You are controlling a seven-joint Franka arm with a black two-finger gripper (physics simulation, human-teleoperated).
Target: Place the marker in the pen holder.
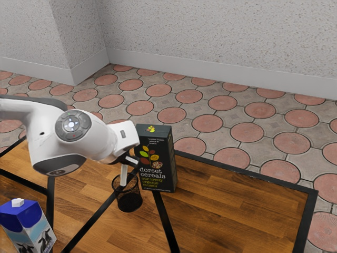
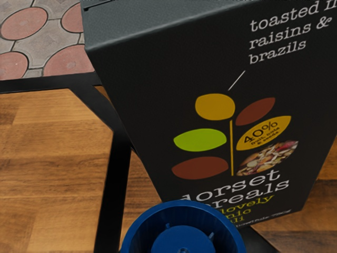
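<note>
Gripper (image 1: 126,162): hovering above the pen holder, beside the cereal box
Fingers: closing narrowly around the marker, holding it
Marker (image 1: 124,175): hanging upright, its blue end (image 2: 182,240) facing the wrist camera, its white lower part reaching the pen holder's mouth; depth inside, cannot tell
Pen holder (image 1: 129,202): standing on the wooden table (image 1: 237,203)
Cereal box (image 1: 165,171): standing upright near the pen holder
Milk carton (image 1: 21,217): standing at the exterior view's lower left

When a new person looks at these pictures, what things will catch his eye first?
Probably the dark cereal box with its colourful printed leaves, upright on the wooden table. Next, my white arm, coming from the exterior view's left to above the black pen holder near the box. The blue-topped milk carton stands out at that view's lower left.
</note>
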